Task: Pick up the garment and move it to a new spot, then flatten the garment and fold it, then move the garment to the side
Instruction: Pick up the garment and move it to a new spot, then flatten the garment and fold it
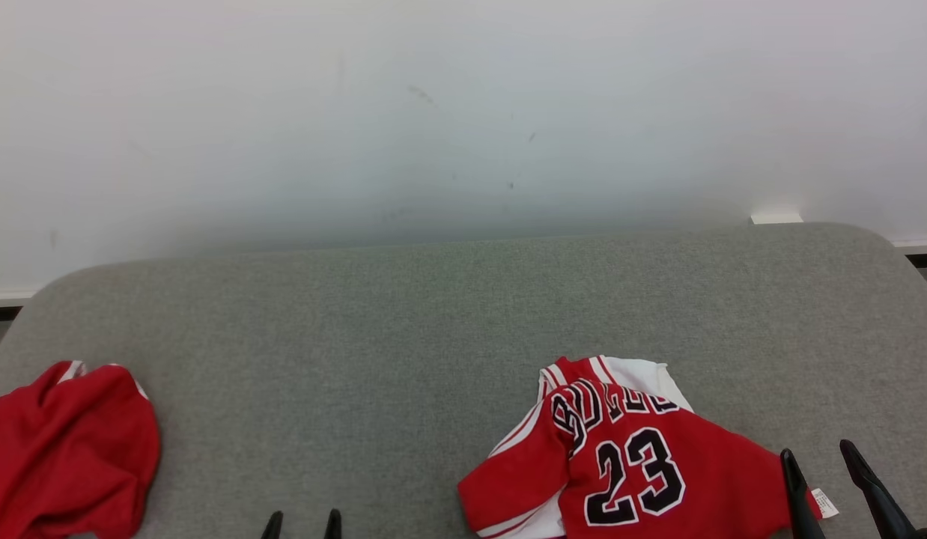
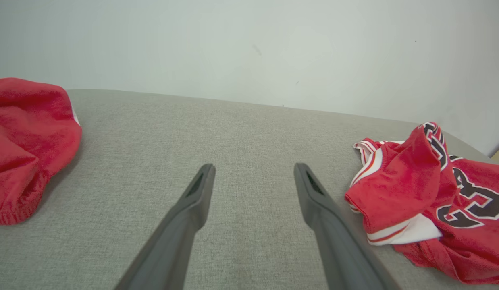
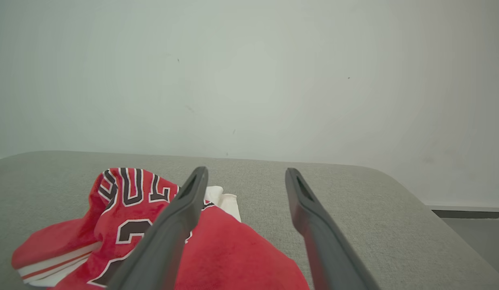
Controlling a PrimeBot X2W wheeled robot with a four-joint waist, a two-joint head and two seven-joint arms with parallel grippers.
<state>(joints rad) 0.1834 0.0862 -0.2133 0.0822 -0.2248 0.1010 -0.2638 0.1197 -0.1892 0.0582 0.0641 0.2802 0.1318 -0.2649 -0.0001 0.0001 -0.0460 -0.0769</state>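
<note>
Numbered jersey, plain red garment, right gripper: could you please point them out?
numbered jersey (image 1: pixel 653 470), head view, on the number.
plain red garment (image 1: pixel 67 442), head view, middle of the crumpled cloth.
right gripper (image 1: pixel 816 448), head view, midway between its fingertips.

I see a plain pale wall (image 1: pixel 463 112) ahead, with a few small dark scuffs (image 1: pixel 422 93). Below it sits a grey fabric-covered surface (image 1: pixel 433 322) with rounded far corners. At right a dark strip (image 3: pixel 467 214) runs along the wall's foot, with grey floor (image 3: pixel 483 241) beneath. Light is soft and even.

Grey table (image 1: pixel 403 337) centre free; jersey (image 1: pixel 636 464) blocks right, red bundle (image 1: pixel 67 449) left; wall (image 1: pixel 433 112) behind.
</note>
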